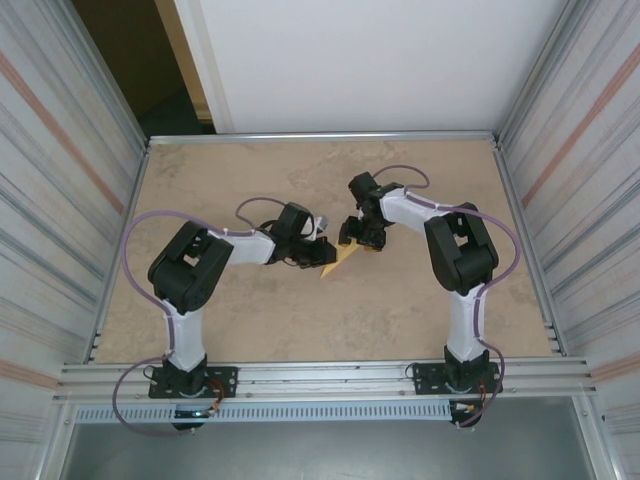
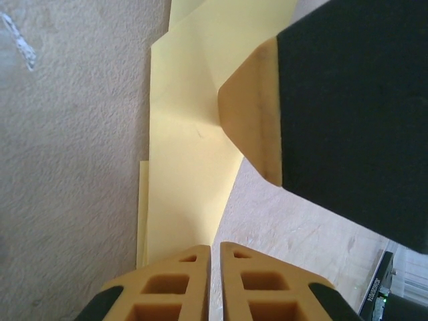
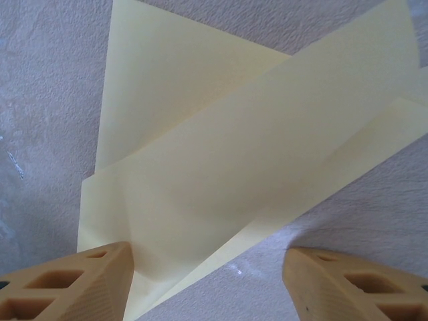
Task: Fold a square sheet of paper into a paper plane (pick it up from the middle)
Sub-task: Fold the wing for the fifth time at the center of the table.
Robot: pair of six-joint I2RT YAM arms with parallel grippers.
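1. Paper (image 1: 338, 262) lies at the centre of the table (image 1: 250, 330), between both grippers.
2. Progress: partly folded, with overlapping flaps and diagonal creases. It tapers to a point at 7 o'clock in the top view. Looks roughly midway: not yet a narrow dart, so wing folds and final creasing are likely left.
3. Left gripper (image 2: 215, 249) is at the paper's 9 o'clock. Jaws nearly closed, not yet pinching the paper's edge.
4. Right gripper (image 3: 207, 257) is at 1 o'clock. Jaws spread, straddling the layered paper.
5. Paper: thin, matte, pale yellow, with crisp straight creases.
6. Table: beige, mottled, grainy.
7. Fingers: tan plastic wedges with cut-out cells on black bodies.
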